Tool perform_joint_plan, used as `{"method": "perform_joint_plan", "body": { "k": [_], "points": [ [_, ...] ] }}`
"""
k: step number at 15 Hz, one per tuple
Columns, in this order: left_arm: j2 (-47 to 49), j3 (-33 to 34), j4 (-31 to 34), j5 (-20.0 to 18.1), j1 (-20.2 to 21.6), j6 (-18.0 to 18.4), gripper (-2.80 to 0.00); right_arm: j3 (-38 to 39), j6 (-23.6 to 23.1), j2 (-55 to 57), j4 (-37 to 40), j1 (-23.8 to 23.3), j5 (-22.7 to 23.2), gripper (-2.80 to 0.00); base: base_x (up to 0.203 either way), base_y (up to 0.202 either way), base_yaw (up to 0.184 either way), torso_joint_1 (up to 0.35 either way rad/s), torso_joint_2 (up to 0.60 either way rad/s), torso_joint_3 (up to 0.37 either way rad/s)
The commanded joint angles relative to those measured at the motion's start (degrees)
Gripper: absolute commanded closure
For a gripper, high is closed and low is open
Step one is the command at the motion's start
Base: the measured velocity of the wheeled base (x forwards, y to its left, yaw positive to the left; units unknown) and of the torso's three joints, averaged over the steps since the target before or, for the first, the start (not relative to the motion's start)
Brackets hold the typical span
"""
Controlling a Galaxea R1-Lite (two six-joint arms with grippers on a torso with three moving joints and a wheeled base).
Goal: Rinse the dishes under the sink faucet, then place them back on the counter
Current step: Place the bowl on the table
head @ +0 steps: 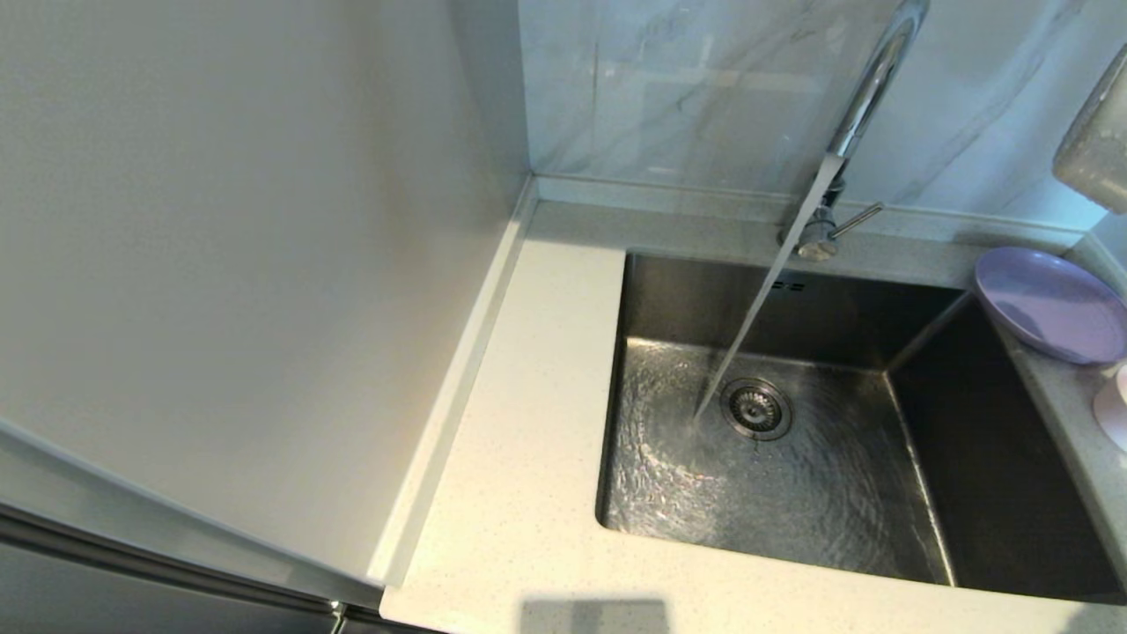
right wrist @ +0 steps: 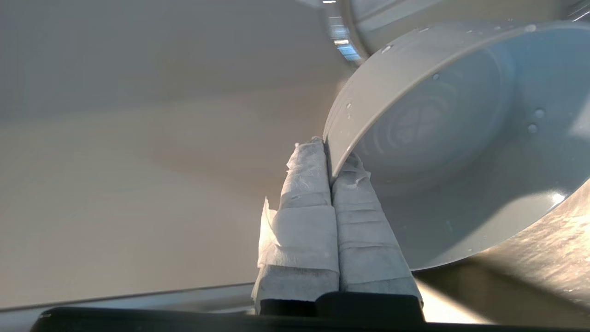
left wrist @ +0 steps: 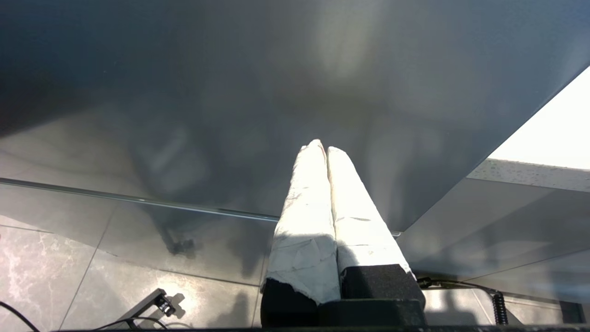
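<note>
Water runs from the chrome faucet [head: 867, 88] into the steel sink [head: 792, 493], landing beside the drain strainer [head: 755, 409]. The lilac plate [head: 1052, 304] lies on the counter [head: 528, 423] right of the sink, its edge overhanging the basin. A bit of the pale pink dish [head: 1114, 409] shows at the right edge. My right gripper [right wrist: 328, 154] is shut on the rim of the whitish bowl [right wrist: 451, 138], which is wet with droplets. In the head view the bowl [head: 1096, 136] hangs high at the right, above the plate. My left gripper [left wrist: 324, 147] is shut on nothing, down by the dark cabinet front.
The faucet's lever [head: 858, 220] points right from its base. A tall pale panel [head: 246, 264] stands along the counter's left side, and a marble wall [head: 687, 88] rises behind the sink. The strip of counter left of the sink is bare.
</note>
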Motion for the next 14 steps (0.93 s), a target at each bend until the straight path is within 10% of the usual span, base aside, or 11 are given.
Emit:
{"method": "perform_joint_plan", "body": {
  "k": [1, 4, 9, 14],
  "points": [
    [0.0, 0.0, 0.0, 0.0, 0.0, 0.0, 0.00, -0.3, -13.9, 0.8, 7.8, 4.0, -9.9, 0.00, 0.000, 0.000, 0.000, 0.000, 0.00, 0.000],
    [0.0, 0.0, 0.0, 0.0, 0.0, 0.0, 0.00, 0.1, -15.8, 1.7, 22.6, 11.3, -33.8, 0.00, 0.000, 0.000, 0.000, 0.000, 0.00, 0.000],
    [0.0, 0.0, 0.0, 0.0, 0.0, 0.0, 0.00, 1.8, -50.2, -3.7, 36.5, 12.1, -43.4, 0.00, 0.000, 0.000, 0.000, 0.000, 0.00, 0.000],
    [0.0, 0.0, 0.0, 0.0, 0.0, 0.0, 0.00, 18.2, -59.9, -8.9, 41.2, 11.1, -55.0, 0.00, 0.000, 0.000, 0.000, 0.000, 0.00, 0.000]
  ]
}}
